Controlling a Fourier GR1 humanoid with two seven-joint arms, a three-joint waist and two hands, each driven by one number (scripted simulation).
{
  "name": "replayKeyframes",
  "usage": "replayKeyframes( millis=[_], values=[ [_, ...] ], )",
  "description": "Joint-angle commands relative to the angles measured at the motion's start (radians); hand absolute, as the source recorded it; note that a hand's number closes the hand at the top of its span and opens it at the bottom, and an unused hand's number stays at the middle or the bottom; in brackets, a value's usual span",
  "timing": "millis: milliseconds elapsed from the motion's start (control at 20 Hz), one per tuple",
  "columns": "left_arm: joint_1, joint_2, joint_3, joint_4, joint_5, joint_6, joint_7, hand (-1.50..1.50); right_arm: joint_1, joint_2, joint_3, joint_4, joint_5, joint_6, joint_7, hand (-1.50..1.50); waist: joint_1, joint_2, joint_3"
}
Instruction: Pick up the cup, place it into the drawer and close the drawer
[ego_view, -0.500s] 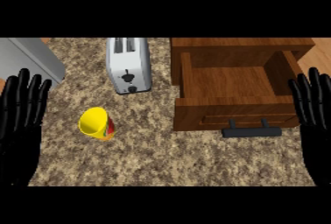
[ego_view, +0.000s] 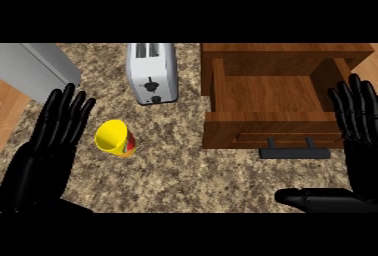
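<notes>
A yellow cup (ego_view: 114, 138) with a red and orange side stands upright on the speckled counter, left of centre. My left hand (ego_view: 46, 150) is just left of it, fingers straight and open, not touching it. The wooden drawer (ego_view: 269, 97) stands pulled open at the right, its inside bare, with a dark handle (ego_view: 295, 150) on its front. At the right edge, my right hand (ego_view: 360, 135) is open beside the drawer's front corner, thumb stretched low to the left.
A silver toaster (ego_view: 152, 72) stands at the back between the cup and the drawer. A grey appliance (ego_view: 33, 70) fills the back left corner. Speckled counter (ego_view: 199, 175) spreads in front of the drawer.
My left hand has moved right and forward, closer to the cup. My right hand has shifted slightly inward and its thumb now shows. The cup and drawer are unchanged.
</notes>
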Motion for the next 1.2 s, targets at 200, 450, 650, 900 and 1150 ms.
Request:
replayKeyframes(
  millis=[200, 450, 650, 900, 1150],
  values=[
    [-0.05, 0.002, 0.075, 0.151, 0.127, -0.042, 0.032, -1.5, 0.109, -0.018, -0.032, 0.043, -0.02, 0.077, -0.115, -1.5, -0.002, 0.001, 0.002],
    [0.027, 0.009, 0.123, 0.269, 0.087, -0.085, -0.103, -1.5, 0.035, -0.014, -0.037, 0.099, -0.015, 0.078, -0.116, -1.5, 0.002, 0.001, 0.002],
    [0.016, 0.0, 0.114, 0.316, 0.0, -0.031, -0.119, -1.5, 0.028, 0.035, 0.059, 0.01, 0.072, 0.024, -0.006, -1.5, 0.002, 0.0, 0.002],
    [-0.032, 0.017, 0.192, 0.575, -0.025, -0.066, -0.303, -1.5, -0.001, -0.008, -0.046, 0.112, -0.006, 0.072, -0.071, -1.5, -0.003, 0.003, 0.001],
    [-0.053, 0.063, 0.235, 0.654, -0.041, -0.052, -0.296, -1.5, 0.009, -0.044, -0.1, 0.063, -0.056, 0.116, -0.055, -1.5, -0.001, 0.001, 0.002]
  ],
)
